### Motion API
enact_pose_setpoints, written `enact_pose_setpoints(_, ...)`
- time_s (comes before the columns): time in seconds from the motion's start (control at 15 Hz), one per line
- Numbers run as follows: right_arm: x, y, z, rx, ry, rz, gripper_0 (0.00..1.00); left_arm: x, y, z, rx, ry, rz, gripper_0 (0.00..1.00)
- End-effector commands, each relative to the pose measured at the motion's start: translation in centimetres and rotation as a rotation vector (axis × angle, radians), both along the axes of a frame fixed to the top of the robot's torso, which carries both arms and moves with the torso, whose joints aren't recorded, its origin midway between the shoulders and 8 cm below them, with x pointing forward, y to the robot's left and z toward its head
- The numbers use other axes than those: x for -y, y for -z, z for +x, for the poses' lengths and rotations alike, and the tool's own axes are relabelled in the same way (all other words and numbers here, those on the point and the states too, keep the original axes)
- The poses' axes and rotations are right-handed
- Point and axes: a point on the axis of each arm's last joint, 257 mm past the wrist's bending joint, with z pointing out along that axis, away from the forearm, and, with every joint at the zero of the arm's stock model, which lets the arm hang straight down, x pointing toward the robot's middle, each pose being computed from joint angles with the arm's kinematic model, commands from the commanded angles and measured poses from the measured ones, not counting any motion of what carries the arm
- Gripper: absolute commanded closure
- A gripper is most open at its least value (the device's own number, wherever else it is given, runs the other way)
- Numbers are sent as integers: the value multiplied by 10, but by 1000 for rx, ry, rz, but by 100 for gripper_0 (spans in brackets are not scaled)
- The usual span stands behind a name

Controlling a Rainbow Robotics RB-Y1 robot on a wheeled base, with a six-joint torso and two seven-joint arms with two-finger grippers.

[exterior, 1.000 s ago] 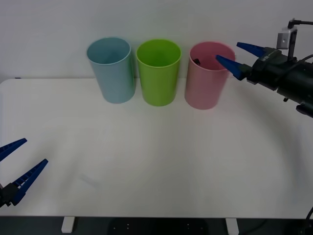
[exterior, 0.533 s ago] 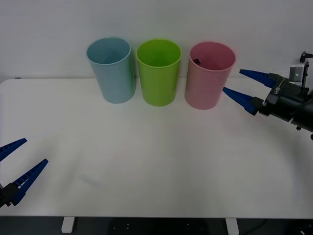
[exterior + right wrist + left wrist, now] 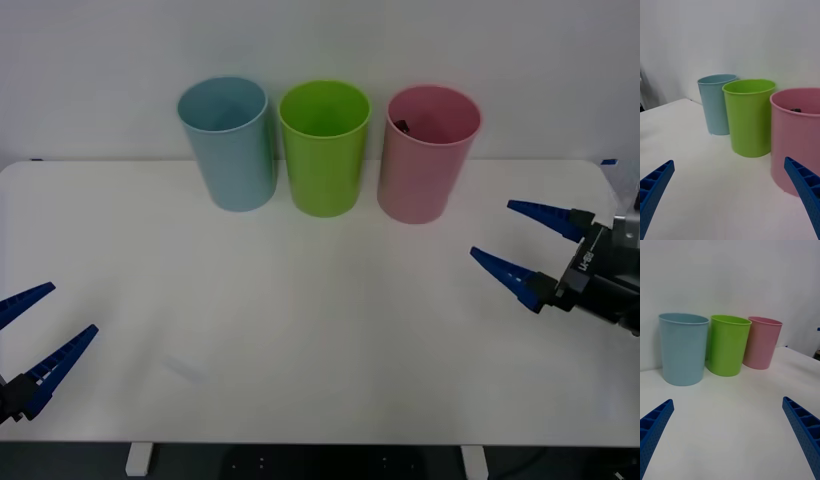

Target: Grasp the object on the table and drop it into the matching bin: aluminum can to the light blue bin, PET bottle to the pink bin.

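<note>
The pink bin [image 3: 420,175] stands at the right end of a row at the back of the white table [image 3: 320,320]. A small dark part [image 3: 402,126] shows inside it near the rim, and the bin's wall hides the rest of the PET bottle. The right wrist view shows the same dark bit [image 3: 795,110] in the pink bin [image 3: 797,150]. The light blue bin [image 3: 230,150] is at the left end of the row. My right gripper [image 3: 491,228] hangs open and empty low over the table, right of and nearer than the pink bin. My left gripper [image 3: 73,308] rests open at the near left edge.
A lime green bin [image 3: 325,155] stands between the light blue and pink bins, almost touching both. A plain white wall rises right behind the row. The table's front edge runs close under my left gripper.
My right gripper, open all along, has drawn back from the pink bin's rim, dropping down and toward the near right of the table. The left arm has not moved.
</note>
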Motion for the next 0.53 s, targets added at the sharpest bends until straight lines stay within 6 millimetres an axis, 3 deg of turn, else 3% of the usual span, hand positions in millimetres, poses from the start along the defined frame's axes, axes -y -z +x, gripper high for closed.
enact_pose_setpoints(0.07, 5, 18, -19, 21, 18, -48, 0, 0, 0, 0, 0, 0, 0, 0)
enact_pose_setpoints(0.53, 16, 53, -69, 7, 42, -107, 0, 0, 0, 0, 0, 0, 0, 0)
